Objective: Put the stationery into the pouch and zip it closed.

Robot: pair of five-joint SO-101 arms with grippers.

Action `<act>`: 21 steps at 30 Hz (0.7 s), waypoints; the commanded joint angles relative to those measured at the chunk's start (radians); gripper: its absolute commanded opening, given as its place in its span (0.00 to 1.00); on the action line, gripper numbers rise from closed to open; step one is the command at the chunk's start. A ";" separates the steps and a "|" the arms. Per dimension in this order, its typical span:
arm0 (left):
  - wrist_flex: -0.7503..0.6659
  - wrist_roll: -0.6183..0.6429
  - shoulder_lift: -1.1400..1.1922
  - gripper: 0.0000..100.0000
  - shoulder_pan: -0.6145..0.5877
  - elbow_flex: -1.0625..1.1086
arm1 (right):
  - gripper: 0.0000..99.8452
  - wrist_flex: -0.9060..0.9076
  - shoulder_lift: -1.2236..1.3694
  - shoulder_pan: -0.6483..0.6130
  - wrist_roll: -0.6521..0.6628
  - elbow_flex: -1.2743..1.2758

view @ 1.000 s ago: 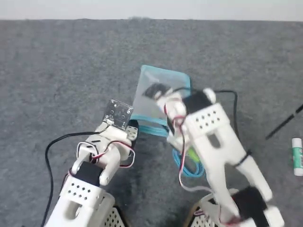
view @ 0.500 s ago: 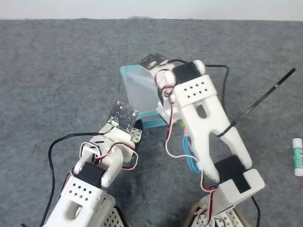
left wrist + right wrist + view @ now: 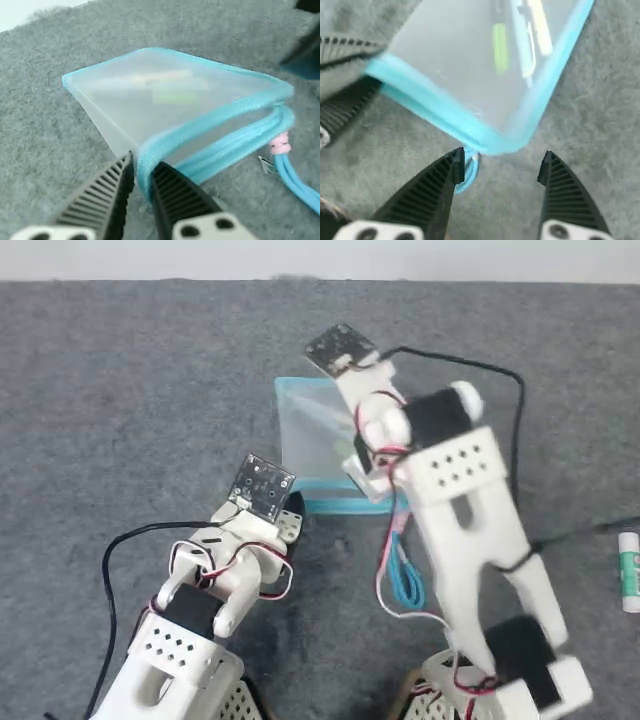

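Near the middle of the worktop (image 3: 120, 370) lies the pouch (image 3: 318, 435) (stationery (image 3: 500, 45) inside). The left pincer (image 3: 142, 175) pinches its blue zipper edge, and the right pincer (image 3: 502, 167) hangs open over a corner.

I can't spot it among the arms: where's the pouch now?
In the high view the pouch lies mid-table between the two arms. The left gripper pinches one corner of its zipper edge, and the right gripper hangs open by the other.

left hand (image 3: 142, 165) clamped on pouch (image 3: 165, 95) corner, right hand (image 3: 503, 155) spread open
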 commanded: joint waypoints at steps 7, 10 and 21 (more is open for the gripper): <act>-0.021 0.008 -0.028 0.01 -0.035 0.007 | 0.21 0.036 -0.255 0.483 0.347 0.252; -0.021 0.009 -0.028 0.01 -0.061 0.007 | 0.21 0.030 -0.285 0.731 0.523 0.272; -0.020 0.011 -0.026 0.01 -0.066 0.007 | 0.21 -0.300 -0.058 1.402 0.913 0.407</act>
